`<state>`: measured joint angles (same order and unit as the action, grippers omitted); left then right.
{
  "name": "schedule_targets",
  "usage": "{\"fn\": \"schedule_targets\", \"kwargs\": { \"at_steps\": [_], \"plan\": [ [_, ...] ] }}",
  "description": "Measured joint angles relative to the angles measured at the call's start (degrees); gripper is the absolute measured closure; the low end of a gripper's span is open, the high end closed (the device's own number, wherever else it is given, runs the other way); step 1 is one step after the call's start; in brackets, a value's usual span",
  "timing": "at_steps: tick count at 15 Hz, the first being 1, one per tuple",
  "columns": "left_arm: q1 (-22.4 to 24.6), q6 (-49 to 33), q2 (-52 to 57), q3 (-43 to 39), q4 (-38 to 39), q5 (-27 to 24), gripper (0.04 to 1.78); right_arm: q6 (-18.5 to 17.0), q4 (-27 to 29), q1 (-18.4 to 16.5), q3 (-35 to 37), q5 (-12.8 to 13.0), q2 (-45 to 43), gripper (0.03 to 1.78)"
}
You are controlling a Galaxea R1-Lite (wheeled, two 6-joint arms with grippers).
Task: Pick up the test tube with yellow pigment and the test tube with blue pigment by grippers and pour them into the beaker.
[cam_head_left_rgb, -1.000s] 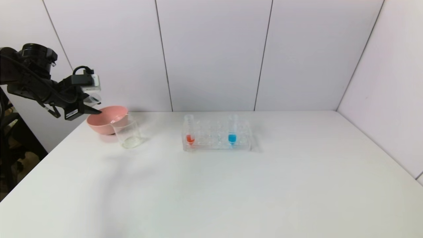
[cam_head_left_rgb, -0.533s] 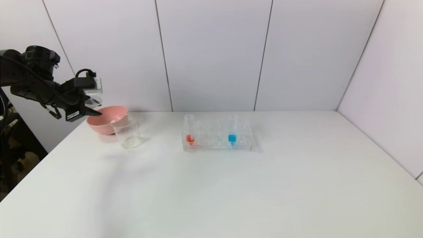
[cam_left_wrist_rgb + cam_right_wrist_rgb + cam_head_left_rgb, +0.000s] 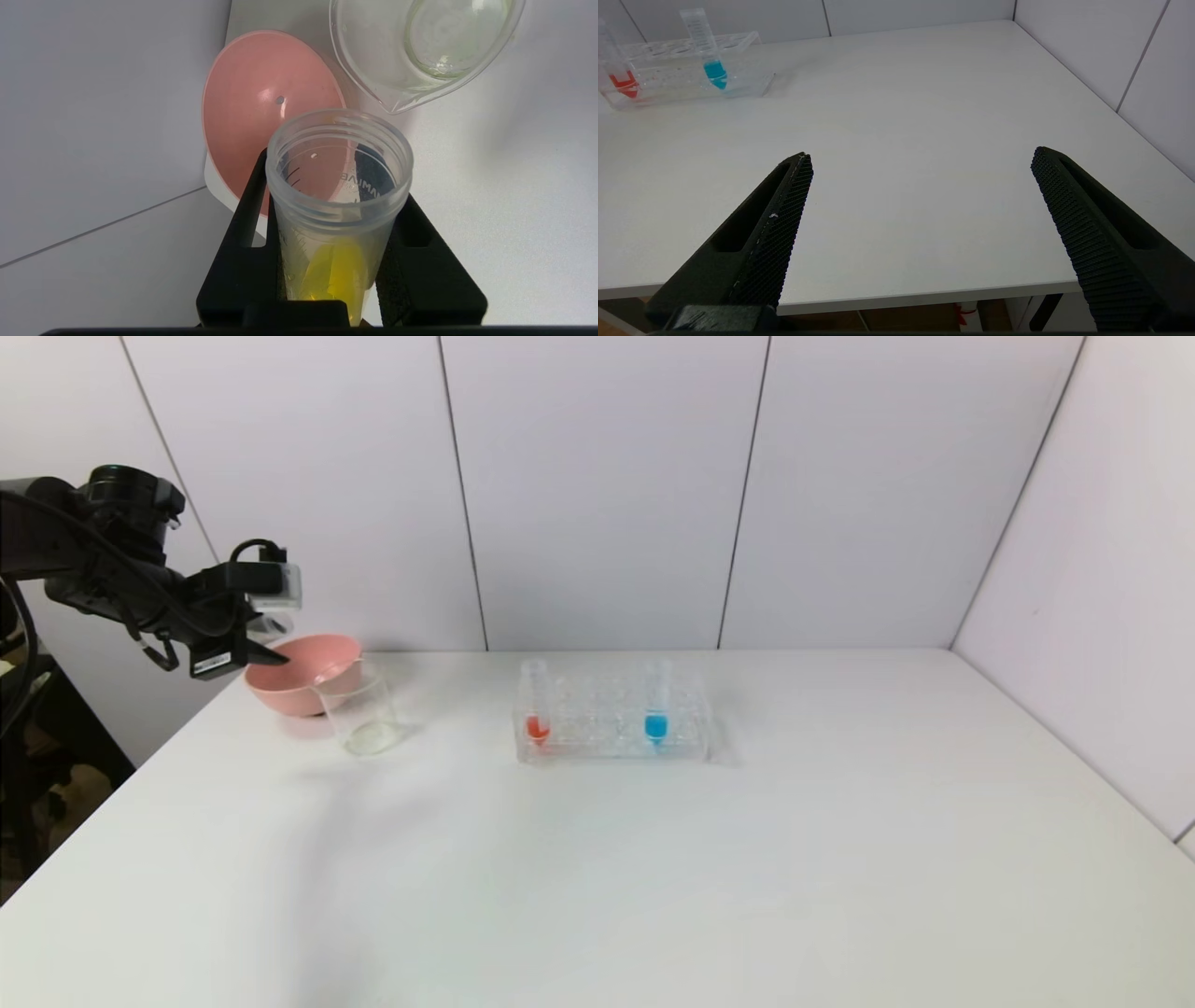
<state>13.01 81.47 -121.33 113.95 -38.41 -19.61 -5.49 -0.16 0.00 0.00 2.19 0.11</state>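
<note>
My left gripper (image 3: 269,651) hovers at the table's far left, over the pink bowl's (image 3: 291,679) rim and just left of the beaker (image 3: 360,711). It is shut on the test tube with yellow pigment (image 3: 338,261). In the left wrist view the left gripper (image 3: 334,184) clamps the tube's sides, and the tube's open mouth faces the pink bowl (image 3: 261,93) and the beaker (image 3: 420,46). The test tube with blue pigment (image 3: 656,707) stands upright in the clear rack (image 3: 611,743). My right gripper (image 3: 922,158) is open over the table's near edge, holding nothing.
A red-tipped tube (image 3: 536,707) stands at the rack's left end. The right wrist view shows the rack (image 3: 742,84) far off with the blue tube (image 3: 710,51) and the red-tipped tube (image 3: 619,70). White walls close the back and the right side.
My left gripper has shifted slightly to the right, toward the beaker, still holding the yellow tube. Nothing on the table has moved.
</note>
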Motion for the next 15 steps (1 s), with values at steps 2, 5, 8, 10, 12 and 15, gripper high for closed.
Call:
{"fn": "schedule_targets", "kwargs": {
  "at_steps": [2,5,8,10,12,15],
  "plan": [
    [-0.22,1.88,-0.09,0.02,-0.34,0.44,1.27,0.01,0.0,0.0,0.0,0.0,0.0,0.1],
    [-0.77,4.28,-0.28,0.05,-0.48,1.56,1.27,0.01,0.0,0.0,0.0,0.0,0.0,0.1],
    [-1.63,4.96,-0.44,0.05,-0.78,3.72,1.27,0.0,0.0,0.0,0.0,0.0,0.0,0.1],
    [-2.21,4.97,-0.57,0.05,-1.13,4.63,1.27,0.01,0.0,0.0,0.0,0.0,0.0,0.1],
    [-2.79,4.97,-0.59,0.05,-1.24,6.23,1.27,0.0,0.0,0.0,0.0,0.0,0.0,0.1],
    [-3.19,4.97,-0.66,0.05,-1.74,6.52,1.27,0.0,0.0,0.0,0.0,0.0,0.0,0.1]
  ]
}}
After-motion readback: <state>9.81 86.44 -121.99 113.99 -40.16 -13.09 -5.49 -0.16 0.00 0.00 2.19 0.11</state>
